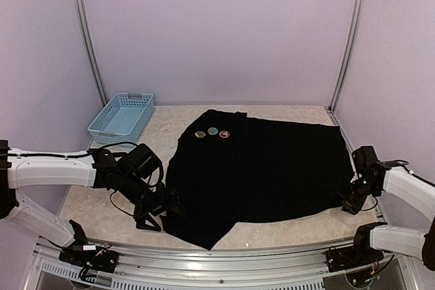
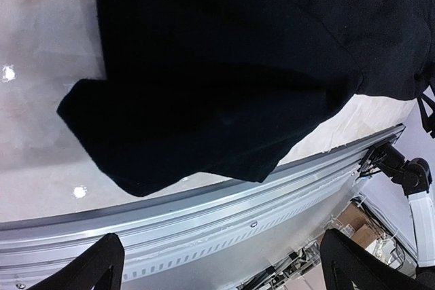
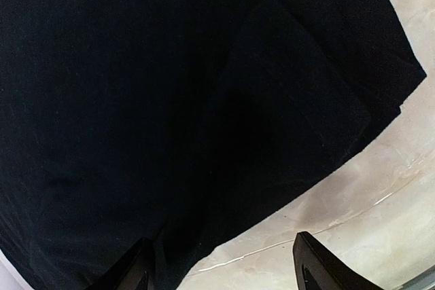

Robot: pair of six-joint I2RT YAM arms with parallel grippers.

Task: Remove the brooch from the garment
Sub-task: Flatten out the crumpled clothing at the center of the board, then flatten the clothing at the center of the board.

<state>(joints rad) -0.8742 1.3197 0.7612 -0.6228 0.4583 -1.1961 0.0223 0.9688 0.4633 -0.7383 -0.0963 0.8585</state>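
- Shows a pale stone-look table [image 1: 285, 232], closed in by plain lilac walls
- Shows a large black garment [image 1: 265, 174] spread nearly flat over most of that table, with a corner reaching toward the near rail; looks light, soft and floppy, so likely to lift and bunch under any pull
- Shows a light-blue basket [image 1: 109, 134] at the far left corner, apart from the cloth and not in the way
- Places the left gripper [image 2: 221, 236] just beside the near-left hem, jaws spread fully wide, holding nothing
- Places the right gripper [image 3: 224, 239] at the right hem, jaws apart, with one finger at the cloth's edge and nothing clamped
- Shows three small round brooches [image 1: 213, 132] in a row near the cloth's far-left edge, well apart from both grippers, nothing lying between; probably hard and pinned through, so best pinched at the rim while pressing down the fabric just beside
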